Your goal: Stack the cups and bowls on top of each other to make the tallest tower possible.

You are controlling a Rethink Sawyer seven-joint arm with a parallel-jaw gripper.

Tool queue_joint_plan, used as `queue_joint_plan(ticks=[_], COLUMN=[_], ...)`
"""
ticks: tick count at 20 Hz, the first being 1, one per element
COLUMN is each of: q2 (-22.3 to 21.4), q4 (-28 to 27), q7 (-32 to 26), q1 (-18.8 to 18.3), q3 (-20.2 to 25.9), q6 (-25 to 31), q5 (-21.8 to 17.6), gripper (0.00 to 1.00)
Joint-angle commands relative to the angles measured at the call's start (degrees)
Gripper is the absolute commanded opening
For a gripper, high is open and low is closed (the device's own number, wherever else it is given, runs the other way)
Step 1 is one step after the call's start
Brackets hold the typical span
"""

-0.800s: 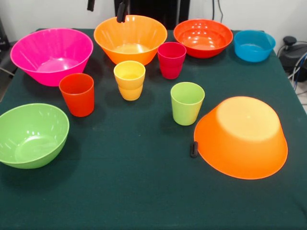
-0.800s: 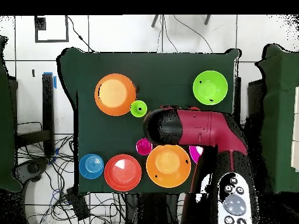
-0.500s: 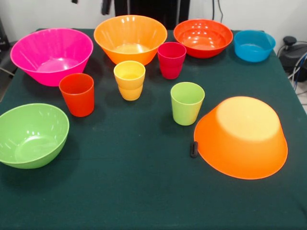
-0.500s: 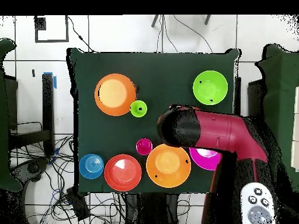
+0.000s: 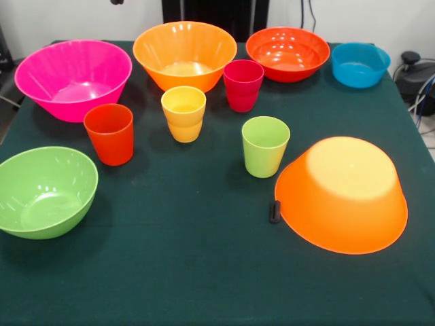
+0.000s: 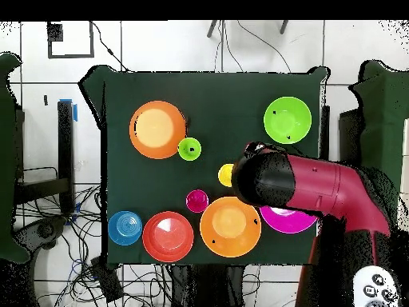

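All cups and bowls stand apart on the green table. At the back are the pink bowl [image 5: 73, 78], an upright orange bowl [image 5: 185, 54], the red-orange bowl [image 5: 287, 53] and the blue bowl [image 5: 360, 64]. The lime green bowl [image 5: 44, 190] sits front left. A second orange bowl [image 5: 341, 193] lies upside down front right. The orange-red cup [image 5: 109, 133], yellow cup [image 5: 183, 113], crimson cup [image 5: 243, 85] and lime cup [image 5: 265, 146] stand upright in the middle. Only a dark tip of my gripper [image 5: 117, 2] shows at the top edge, above the pink bowl's far side.
A small black object [image 5: 274, 211] lies against the upside-down orange bowl's left rim. In the overhead view the red arm [image 6: 311, 185] covers the orange-red cup and part of the pink bowl [image 6: 287, 221]. Cables lie beyond the table's edges.
The gripper has drawn up and left in the front view, nearly out of the picture. In the overhead view the arm has swung right, uncovering the yellow cup.
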Motion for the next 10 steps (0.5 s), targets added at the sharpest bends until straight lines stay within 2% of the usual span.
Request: queue_joint_plan(ticks=[1,10], q2=[1.8,3.6], q4=[4.07,5.85], q7=[-5.96,-8.17], q1=[0.22,-2.8], q3=[6.4,10.26], q6=[-0.25,-1.12], q5=[-1.6,-0.05], gripper=[1.0,1.0])
